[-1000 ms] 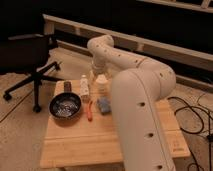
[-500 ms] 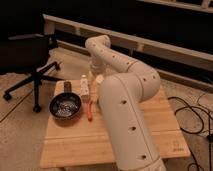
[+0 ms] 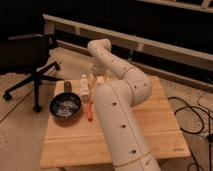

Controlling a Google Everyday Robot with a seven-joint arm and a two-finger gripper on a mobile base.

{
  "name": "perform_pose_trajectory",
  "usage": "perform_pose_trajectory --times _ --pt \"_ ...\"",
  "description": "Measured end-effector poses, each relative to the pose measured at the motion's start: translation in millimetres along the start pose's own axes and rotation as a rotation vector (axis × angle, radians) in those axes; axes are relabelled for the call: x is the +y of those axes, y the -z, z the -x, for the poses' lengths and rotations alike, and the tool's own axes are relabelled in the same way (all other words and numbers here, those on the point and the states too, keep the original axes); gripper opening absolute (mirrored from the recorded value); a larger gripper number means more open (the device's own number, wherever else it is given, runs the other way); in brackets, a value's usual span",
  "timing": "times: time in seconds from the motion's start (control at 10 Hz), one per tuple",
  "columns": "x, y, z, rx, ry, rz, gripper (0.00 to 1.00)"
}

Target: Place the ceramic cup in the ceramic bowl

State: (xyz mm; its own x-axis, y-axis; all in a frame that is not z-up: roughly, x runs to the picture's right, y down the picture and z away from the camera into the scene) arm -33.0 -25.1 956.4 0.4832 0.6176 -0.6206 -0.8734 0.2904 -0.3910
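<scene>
We see the gripper [image 3: 96,70] hanging down from the wrist of the arm, over the far part of the wooden table [image 3: 155,125], a little left of the middle. It is apart; we cannot tell if it is closing. Directly under it stands the cup [image 3: 101,79], cream-white, near the far edge of the table; the thick white arm covers most of it. We cannot tell if the gripper touches the cup. Just beside the cup, to the left, a slim white bottle [image 3: 84,86] stands upright. In front of the bottle an orange stick [image 3: 90,111] lies on the wood. The black bowl [image 3: 65,106] with speckled inside sits near the left edge of the table. Behind the bowl is a small dark block [image 3: 67,87]. On the floor, left of the table, stands a black office chair [image 3: 30,55].
</scene>
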Motion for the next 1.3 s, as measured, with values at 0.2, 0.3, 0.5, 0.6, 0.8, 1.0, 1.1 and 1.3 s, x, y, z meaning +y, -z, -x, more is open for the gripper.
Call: perform_pose_trajectory --times 0.2,0.3,0.5,0.6,0.8,1.0,1.1,1.3 --pt "-1.5 -3.7 0.8 0.008 -0.001 -0.002 0.3" --pt "-2.2 -2.1 2.9 0.006 -0.003 -0.006 0.17" --pt "-4.9 8.5 8.1 -0.011 -0.001 -0.031 0.01" --pt "-4.7 18.3 14.1 -0.034 0.004 -0.047 0.0" --pt "9.4 60.2 35.9 -0.123 0.043 -0.097 0.0" --pt "38.3 99.4 48.2 -0.197 0.105 -0.135 0.0" --pt "59.9 118.4 47.4 -0.231 0.149 -0.158 0.0" --pt "93.7 130.2 33.9 -0.256 0.199 -0.183 0.0"
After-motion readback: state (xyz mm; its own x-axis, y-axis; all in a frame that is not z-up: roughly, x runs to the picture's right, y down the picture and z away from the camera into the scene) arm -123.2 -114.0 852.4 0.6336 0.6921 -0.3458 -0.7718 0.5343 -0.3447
